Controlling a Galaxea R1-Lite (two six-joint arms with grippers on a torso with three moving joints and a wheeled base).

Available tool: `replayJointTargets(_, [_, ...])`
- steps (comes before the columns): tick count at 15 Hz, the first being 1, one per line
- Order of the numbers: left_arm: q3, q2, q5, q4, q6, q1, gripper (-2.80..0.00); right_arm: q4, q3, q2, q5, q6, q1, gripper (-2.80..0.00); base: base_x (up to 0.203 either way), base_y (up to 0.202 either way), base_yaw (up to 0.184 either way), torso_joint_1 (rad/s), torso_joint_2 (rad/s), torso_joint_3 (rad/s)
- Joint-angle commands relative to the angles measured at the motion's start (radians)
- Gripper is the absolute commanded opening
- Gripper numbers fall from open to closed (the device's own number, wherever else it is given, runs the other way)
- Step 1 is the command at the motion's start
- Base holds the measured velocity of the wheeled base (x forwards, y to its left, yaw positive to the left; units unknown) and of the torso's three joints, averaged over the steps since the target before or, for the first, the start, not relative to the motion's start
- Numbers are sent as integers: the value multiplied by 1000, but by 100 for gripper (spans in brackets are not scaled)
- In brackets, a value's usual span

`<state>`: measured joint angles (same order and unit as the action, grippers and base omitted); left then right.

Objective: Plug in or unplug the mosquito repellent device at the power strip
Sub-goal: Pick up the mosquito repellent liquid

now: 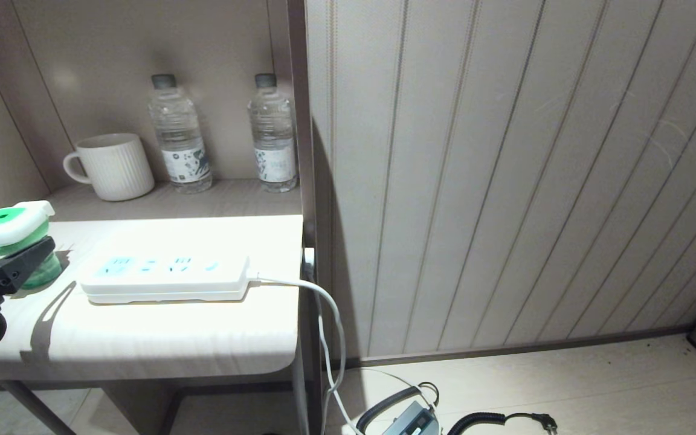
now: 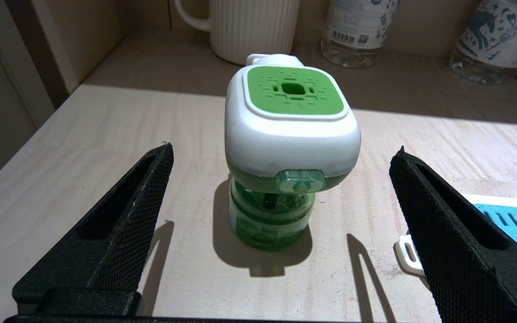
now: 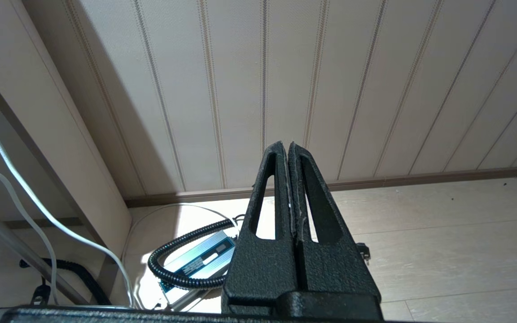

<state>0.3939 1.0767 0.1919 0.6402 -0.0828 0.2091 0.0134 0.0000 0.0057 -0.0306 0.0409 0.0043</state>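
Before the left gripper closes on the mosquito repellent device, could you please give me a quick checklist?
1. Left gripper open: ok.
2. Mosquito repellent device between the fingers, not touched: ok.
3. Device upright on the table: ok.
4. Power strip sockets free, beside the device: ok.
5. Plug pins' facing: cannot tell.
6. Right gripper shut, parked low towards the floor: ok.

Pale wood-grain desk (image 1: 142, 338) with a recessed shelf alcove (image 1: 215, 199) at its back, brightly lit across the near surface and shaded behind. Beige grooved wall panelling (image 1: 505, 181) stands to the right above a brown skirting board (image 1: 505, 349). Light plank floor (image 1: 596, 386) below.
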Motion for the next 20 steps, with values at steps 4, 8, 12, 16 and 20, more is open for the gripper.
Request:
replayJointTargets(4, [31,41,1,16,-12,3,0,0,0,0,0,1,0,-280,0,0,0,0,0,0])
replayJointTargets(8, [45,66,1,20,-17,3,0,0,0,0,0,1,0,-280,0,0,0,0,0,0])
replayJointTargets(12, [49,86,3,30,-23,1,0,0,0,0,0,1,0,-280,0,0,0,0,0,0])
replayJointTargets(16, [53,102,3,30,-14,-4,0,0,0,0,0,1,0,-280,0,0,0,0,0,0])
replayJointTargets(20, [73,117,1,34,-13,-4,0,0,0,0,0,1,0,-280,0,0,0,0,0,0])
